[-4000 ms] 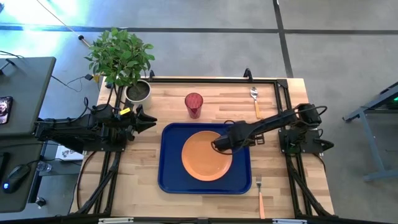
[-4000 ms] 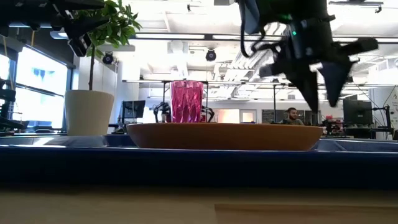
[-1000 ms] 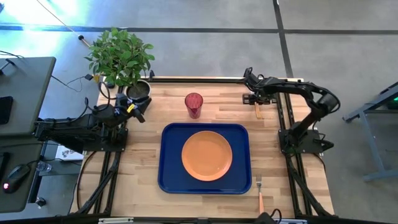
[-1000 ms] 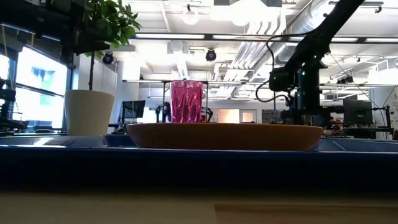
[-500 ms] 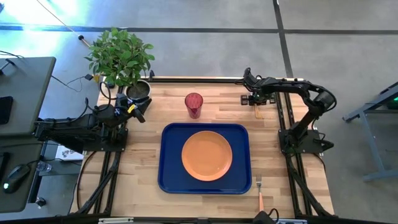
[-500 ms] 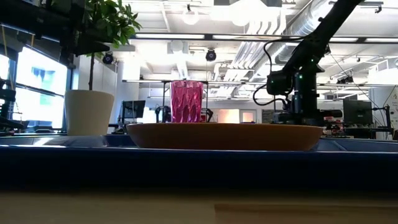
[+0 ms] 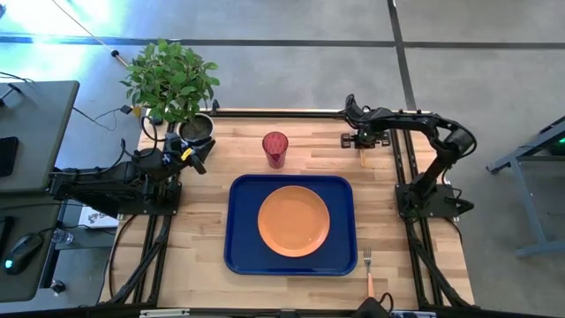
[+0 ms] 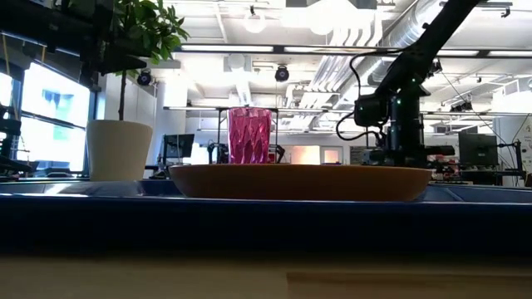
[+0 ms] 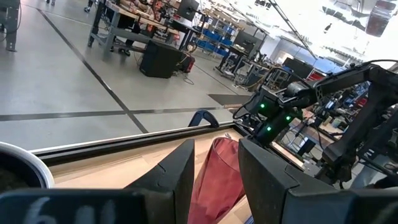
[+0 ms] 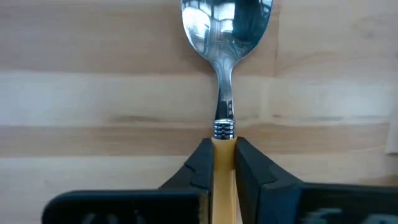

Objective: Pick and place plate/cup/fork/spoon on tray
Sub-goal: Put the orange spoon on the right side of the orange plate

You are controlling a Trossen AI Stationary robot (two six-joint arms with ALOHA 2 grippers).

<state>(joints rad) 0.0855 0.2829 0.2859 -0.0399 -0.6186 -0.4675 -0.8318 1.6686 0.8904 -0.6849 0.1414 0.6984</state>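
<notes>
The spoon (image 10: 226, 22) lies flat on the wood at the table's far right, bowl toward the far edge. My right gripper (image 10: 223, 163) stands over it (image 7: 357, 139), shut on its yellow handle. The orange plate (image 7: 294, 221) rests on the blue tray (image 7: 243, 256) at mid-table. The red cup (image 7: 275, 148) stands upright beyond the tray. The fork (image 7: 369, 274) lies right of the tray near the front edge. My left gripper (image 9: 216, 168) waits open at the far left, beside the plant pot, with the cup (image 9: 217, 180) farther off in line with its fingers. My right gripper pinches the spoon's yellow handle (image 10: 222, 148) between its two fingers (image 10: 200, 165), just behind the metal collar (image 10: 224, 129). The fingers come from above, pointing down, one on each long side of the handle. The spoon lies on the table.
A potted plant (image 7: 177, 88) in a grey pot (image 8: 119, 149) stands at the far left corner, close to my left gripper. Black frame rails (image 7: 282, 113) run along the table's edges. Bare wood lies left and right of the tray.
My right gripper has moved from over the plate out to the spoon, and its fingers have come together on the handle. The spoon has stayed where it was.
</notes>
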